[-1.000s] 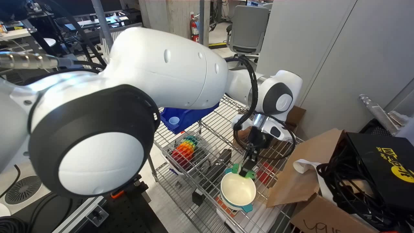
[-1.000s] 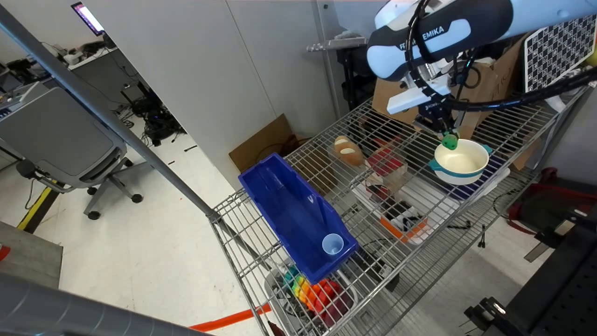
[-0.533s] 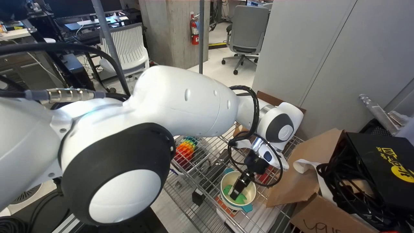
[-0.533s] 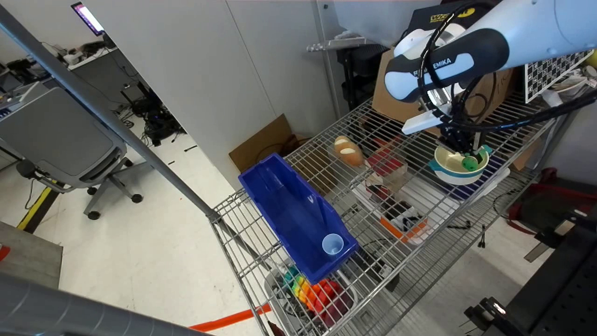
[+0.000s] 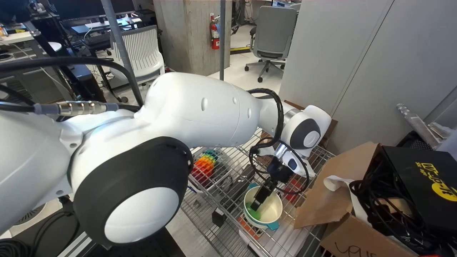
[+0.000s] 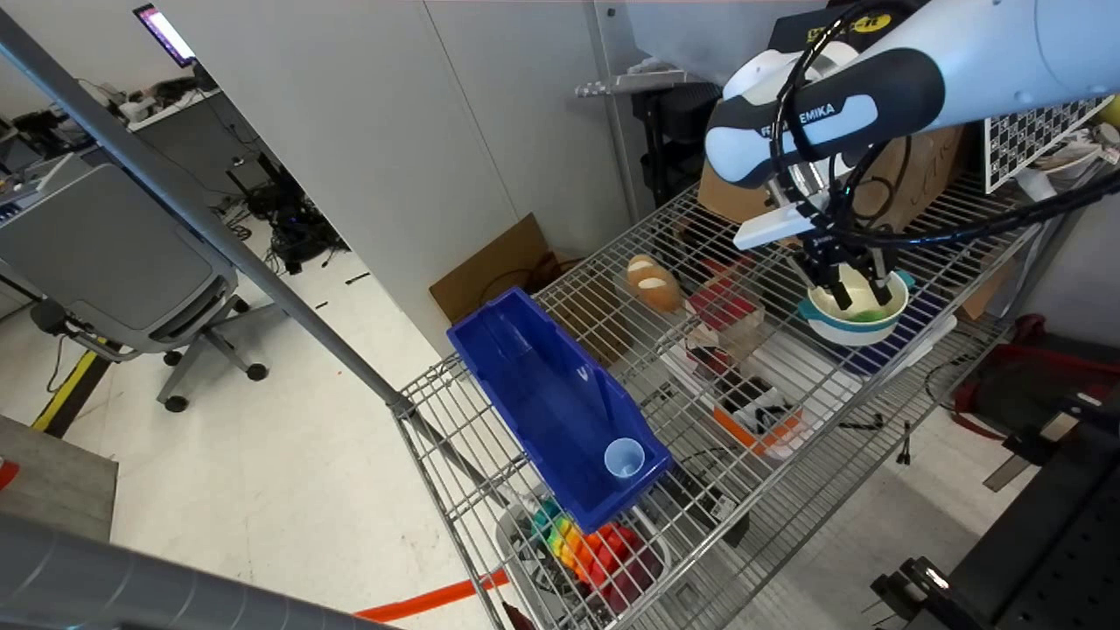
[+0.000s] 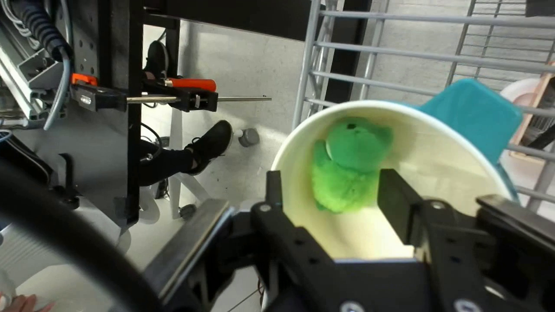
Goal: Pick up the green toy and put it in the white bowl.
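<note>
In an exterior view, the white bowl (image 5: 273, 208) is sitting upright, and the green toy (image 5: 253, 213) is lying inside it. The end effector (image 5: 255, 206) is hanging at a tilt over the bowl, its tips partly covering the toy; this angle is leaving unclear how far apart they are standing. Near the bowl, to its right, a cardboard box (image 5: 323, 191) is standing.

In an exterior view, the bowl is resting on the wire tabletop (image 6: 448, 516). The two fingers (image 6: 841, 297) are pointing down over the bowl with a wide gap between them, and the toy is lying in the bowl beneath them. To the left of the bowl a brown item (image 6: 658, 296) with cream patches is lying; well apart from the bowl, farther left, a blue bin (image 6: 556, 402) is holding a pale blue cup (image 6: 624, 458).

In the wrist view, the fingers are standing wide apart, one in front of the bowl's rim, the other in front of its inside. The toy is lying against the bowl's wall; I cannot tell whether a finger is touching it. Left of the bowl, a dark shoe (image 7: 211, 145) and an orange-handled clamp (image 7: 195, 99) are showing.
</note>
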Controlling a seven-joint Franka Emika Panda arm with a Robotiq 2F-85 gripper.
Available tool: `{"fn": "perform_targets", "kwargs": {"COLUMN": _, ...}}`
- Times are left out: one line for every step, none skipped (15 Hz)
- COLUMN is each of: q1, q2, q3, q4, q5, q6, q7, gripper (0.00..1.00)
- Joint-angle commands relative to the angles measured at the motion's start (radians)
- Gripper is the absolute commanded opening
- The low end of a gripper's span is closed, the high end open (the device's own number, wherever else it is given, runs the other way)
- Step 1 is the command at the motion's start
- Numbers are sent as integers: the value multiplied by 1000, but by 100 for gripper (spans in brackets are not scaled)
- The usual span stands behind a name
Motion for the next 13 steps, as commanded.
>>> {"fn": "perform_targets", "kwargs": {"q1": 27, "q2": -61, "q3": -2, "q4": -34, "q5": -17, "q6": -3, "q7": -25, "gripper": 90}}
{"fn": "perform_targets", "kwargs": {"q1": 34, "q2": -75, "q3": -4, "q4": -44, "q5": -23, "q6": 3, "q7": -29, "gripper": 96}}
{"fn": "perform_targets", "kwargs": {"q1": 47, "q2": -101, "q3": -9, "q4": -75, "q5": -38, "q6": 12, "q7": -41, "gripper": 100}}
{"fn": "perform_targets", "kwargs": {"q1": 55, "q2": -121, "q3": -11, "q4": -94, "q5": -48, "q6": 15, "q7": -50, "gripper": 100}}
{"fn": "perform_targets", "kwargs": {"q1": 62, "q2": -156, "q3": -8, "q4": -129, "q5": -54, "q6": 87, "q7": -68, "gripper": 100}}
{"fn": "perform_targets", "kwargs": {"q1": 68, "q2": -181, "q3": -8, "q4": -151, "q5": -58, "q6": 128, "q7": -74, "gripper": 100}}
{"fn": "perform_targets", "kwargs": {"q1": 63, "q2": -201, "q3": 5, "q4": -165, "q5": -37, "q6": 158, "q7": -80, "gripper": 100}}
{"fn": "perform_targets", "kwargs": {"q1": 65, "q2": -222, "q3": 12, "q4": -178, "q5": -30, "q6": 208, "q7": -95, "gripper": 100}}
{"fn": "perform_targets", "kwargs": {"q1": 54, "q2": -234, "q3": 36, "q4": -165, "q5": 1, "q6": 210, "q7": -121, "gripper": 100}}
{"fn": "perform_targets", "kwargs": {"q1": 63, "q2": -166, "q3": 7, "q4": -104, "q5": -28, "q6": 170, "q7": -80, "gripper": 100}}
{"fn": "perform_targets", "kwargs": {"q1": 63, "q2": -185, "q3": 16, "q4": -111, "q5": -20, "q6": 181, "q7": -91, "gripper": 100}}
{"fn": "perform_targets", "kwargs": {"q1": 63, "q2": -198, "q3": 21, "q4": -116, "q5": -17, "q6": 181, "q7": -96, "gripper": 100}}
{"fn": "perform_targets", "kwargs": {"q1": 56, "q2": -205, "q3": 36, "q4": -115, "q5": -25, "q6": 178, "q7": -96, "gripper": 100}}
